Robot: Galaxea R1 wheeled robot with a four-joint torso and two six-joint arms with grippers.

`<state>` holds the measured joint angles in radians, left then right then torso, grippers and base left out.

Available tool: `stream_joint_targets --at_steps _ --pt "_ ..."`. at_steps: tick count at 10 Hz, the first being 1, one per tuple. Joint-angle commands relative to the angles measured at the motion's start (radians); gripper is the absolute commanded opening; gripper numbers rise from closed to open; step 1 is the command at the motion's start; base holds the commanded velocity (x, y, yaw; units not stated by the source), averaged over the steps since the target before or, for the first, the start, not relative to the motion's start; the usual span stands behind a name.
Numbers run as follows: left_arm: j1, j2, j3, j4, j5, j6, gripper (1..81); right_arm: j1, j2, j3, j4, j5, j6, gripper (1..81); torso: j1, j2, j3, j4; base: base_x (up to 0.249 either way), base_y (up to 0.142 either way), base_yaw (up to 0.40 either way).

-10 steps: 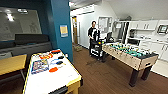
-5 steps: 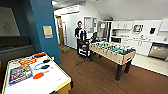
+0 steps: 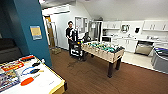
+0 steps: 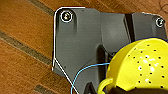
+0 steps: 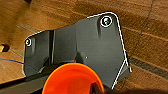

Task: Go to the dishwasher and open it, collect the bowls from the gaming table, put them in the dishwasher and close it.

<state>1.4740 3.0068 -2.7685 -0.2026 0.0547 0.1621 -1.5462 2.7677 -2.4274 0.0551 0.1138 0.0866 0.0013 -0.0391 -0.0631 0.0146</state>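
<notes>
The football table [image 3: 103, 51] stands in the middle of the wooden floor [image 3: 90, 75], its green field crossed by rods. Behind its far end a person [image 3: 70, 33] in dark clothes stands at a black cart [image 3: 76, 48]. Along the back wall runs a white kitchen, and the dishwasher [image 3: 143, 48] sits under the counter there, its steel door tilted open. Near at hand, beside the blue wall [image 3: 30, 27], a white table [image 3: 37, 83] holds coloured toys.

By the left wrist a yellow bowl [image 4: 140, 66] full of small holes, with a loop handle, hangs over the floorboards. By the right wrist an orange bowl [image 5: 72, 80] does the same. I cannot tell how either set of jaws stands, since the fingers are hidden.
</notes>
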Motion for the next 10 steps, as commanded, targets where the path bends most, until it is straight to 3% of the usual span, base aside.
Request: stream_joint_targets --at_steps 1,10 --pt "-0.060 -0.006 -0.003 0.005 0.059 0.011 1.0 0.043 -0.023 0.004 -0.011 -0.049 -0.001 1.0 0.000 0.000 0.000 0.000 0.000 0.000 -0.398" --pt "-0.059 -0.008 -0.003 0.003 0.059 0.011 1.0 0.040 -0.018 0.002 -0.017 -0.049 -0.004 1.0 0.000 0.000 0.000 -0.002 0.000 0.000 -0.398"
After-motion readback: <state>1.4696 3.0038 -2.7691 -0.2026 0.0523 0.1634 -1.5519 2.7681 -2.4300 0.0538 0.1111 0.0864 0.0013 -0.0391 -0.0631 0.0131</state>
